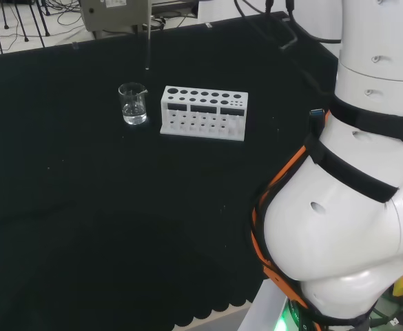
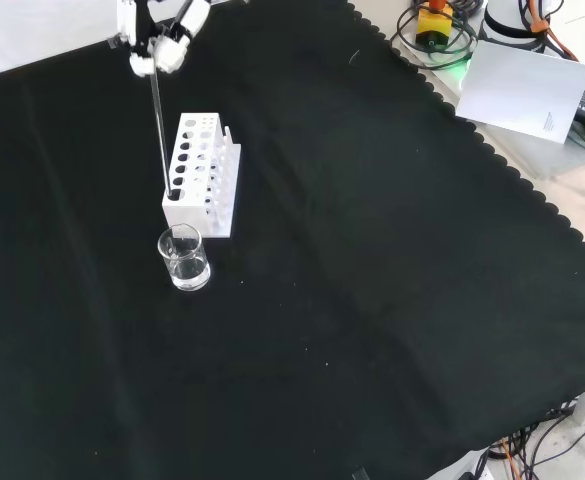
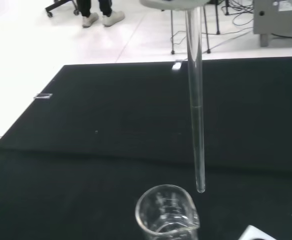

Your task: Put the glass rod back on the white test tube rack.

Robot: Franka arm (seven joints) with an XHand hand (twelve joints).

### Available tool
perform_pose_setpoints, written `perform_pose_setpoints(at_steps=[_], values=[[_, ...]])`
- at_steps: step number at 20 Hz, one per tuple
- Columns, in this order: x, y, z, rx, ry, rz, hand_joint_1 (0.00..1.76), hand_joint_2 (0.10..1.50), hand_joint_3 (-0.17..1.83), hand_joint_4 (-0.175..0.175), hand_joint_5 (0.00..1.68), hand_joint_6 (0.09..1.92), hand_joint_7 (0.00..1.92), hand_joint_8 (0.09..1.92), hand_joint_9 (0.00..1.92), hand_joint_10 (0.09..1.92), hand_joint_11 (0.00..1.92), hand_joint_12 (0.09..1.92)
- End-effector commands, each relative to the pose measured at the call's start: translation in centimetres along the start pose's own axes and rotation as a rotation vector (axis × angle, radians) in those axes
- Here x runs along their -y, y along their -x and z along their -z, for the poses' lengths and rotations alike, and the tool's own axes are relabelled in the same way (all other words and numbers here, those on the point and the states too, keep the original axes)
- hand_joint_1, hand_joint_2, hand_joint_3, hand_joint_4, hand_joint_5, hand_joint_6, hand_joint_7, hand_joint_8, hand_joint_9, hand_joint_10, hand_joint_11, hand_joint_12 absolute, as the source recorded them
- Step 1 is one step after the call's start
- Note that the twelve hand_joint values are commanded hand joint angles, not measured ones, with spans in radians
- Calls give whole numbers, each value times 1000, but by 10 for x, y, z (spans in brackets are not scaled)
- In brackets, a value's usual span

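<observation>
Holding a thin clear glass rod upright, the black-and-white hand pinches its top.
The rod's tip hangs beside the white test tube rack, at 12 o'clock from the small clear glass beaker.

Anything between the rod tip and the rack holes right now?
Nothing visible blocks it. The hand holds the glass rod upright, above the cloth. The small beaker stands just beside the white rack, at one end, not over the holes; the rod tip hangs close to its rim in the wrist view.
</observation>
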State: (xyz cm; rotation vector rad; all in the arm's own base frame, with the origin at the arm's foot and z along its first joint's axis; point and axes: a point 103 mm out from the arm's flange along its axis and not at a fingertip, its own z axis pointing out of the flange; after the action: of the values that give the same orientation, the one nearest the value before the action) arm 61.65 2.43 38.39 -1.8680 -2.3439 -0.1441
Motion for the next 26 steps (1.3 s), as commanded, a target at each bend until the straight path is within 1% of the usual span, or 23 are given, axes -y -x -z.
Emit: perform_pose_setpoints(at_steps=[1,8,15,19,26], values=[[15,31,4,0,9,-50,1313,1050,-77,-175,1323,87,1232,902,1748,534,1623,846],[31,57,6,5,17,-101,1313,1050,-76,-175,1323,87,1232,902,1748,535,1623,847],[45,72,4,-5,24,-134,1313,1049,-75,-175,1324,87,1232,901,1749,536,1624,847],[44,69,2,2,6,-139,1313,1049,-75,-175,1325,87,1233,900,1749,536,1624,847],[51,69,-1,9,9,-128,1313,1049,-75,-175,1326,87,1232,902,1749,537,1624,848]])
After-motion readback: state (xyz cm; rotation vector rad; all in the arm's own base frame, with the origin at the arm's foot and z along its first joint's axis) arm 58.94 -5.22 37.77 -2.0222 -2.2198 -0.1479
